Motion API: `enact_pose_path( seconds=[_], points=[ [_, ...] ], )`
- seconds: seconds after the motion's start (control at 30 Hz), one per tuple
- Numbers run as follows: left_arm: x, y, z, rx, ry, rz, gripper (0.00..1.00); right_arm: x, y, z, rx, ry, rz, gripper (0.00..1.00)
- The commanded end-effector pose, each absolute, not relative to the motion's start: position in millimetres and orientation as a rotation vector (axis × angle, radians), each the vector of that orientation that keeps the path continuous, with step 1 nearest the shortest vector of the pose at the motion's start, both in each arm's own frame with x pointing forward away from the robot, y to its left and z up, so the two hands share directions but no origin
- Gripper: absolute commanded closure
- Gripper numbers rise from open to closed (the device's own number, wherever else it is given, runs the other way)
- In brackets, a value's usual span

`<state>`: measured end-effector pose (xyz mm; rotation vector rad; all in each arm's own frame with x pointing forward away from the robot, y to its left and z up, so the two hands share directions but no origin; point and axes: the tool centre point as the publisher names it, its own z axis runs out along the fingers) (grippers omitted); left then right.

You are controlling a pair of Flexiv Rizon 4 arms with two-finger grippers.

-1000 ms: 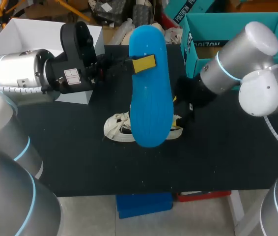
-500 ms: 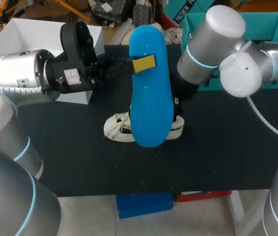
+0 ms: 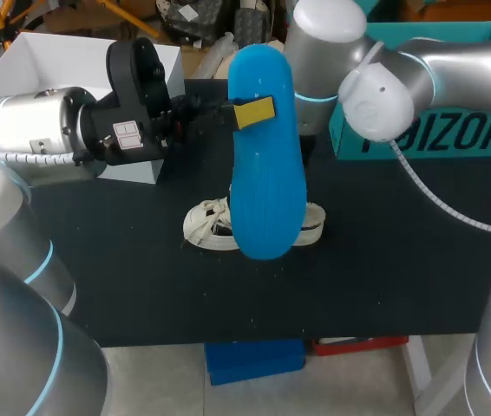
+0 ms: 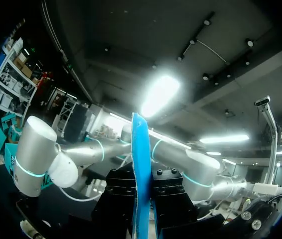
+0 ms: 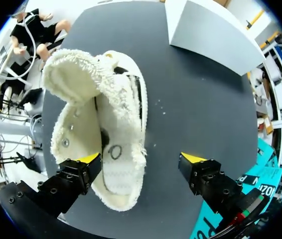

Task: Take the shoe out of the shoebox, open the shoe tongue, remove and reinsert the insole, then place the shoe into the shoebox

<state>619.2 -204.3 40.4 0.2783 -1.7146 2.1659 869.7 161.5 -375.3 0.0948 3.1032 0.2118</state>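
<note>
On the black table [image 3: 402,260], ahead of my right fingers: white shoebox [image 5: 206,35] | blue insole [image 3: 267,173] held upright, pinched edge-on between my left gripper's [image 4: 142,195] fingers | white shoe [image 5: 101,134], tongue folded open, under my right gripper [image 5: 141,159], whose fingers are spread: one tip over its rim, the other clear of it.

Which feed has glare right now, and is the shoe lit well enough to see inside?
Left wrist view: a ceiling light flares right behind the insole, which is seen edge-on. Right wrist view: the shoe is evenly lit with no glare; its opening is lit too, and the inside can be seen. Head view: no glare, but the insole covers the shoe's middle.
</note>
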Motion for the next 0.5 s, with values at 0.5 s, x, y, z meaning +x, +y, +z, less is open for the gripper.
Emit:
enact_pose_path(
  seconds=[0.5],
  points=[
    [616.2, -207.3, 41.7, 0.291, -1.717, 2.169, 1.00, 874.4, 181.1, -402.6, 0.098, 3.160, 0.073, 0.00]
  ],
)
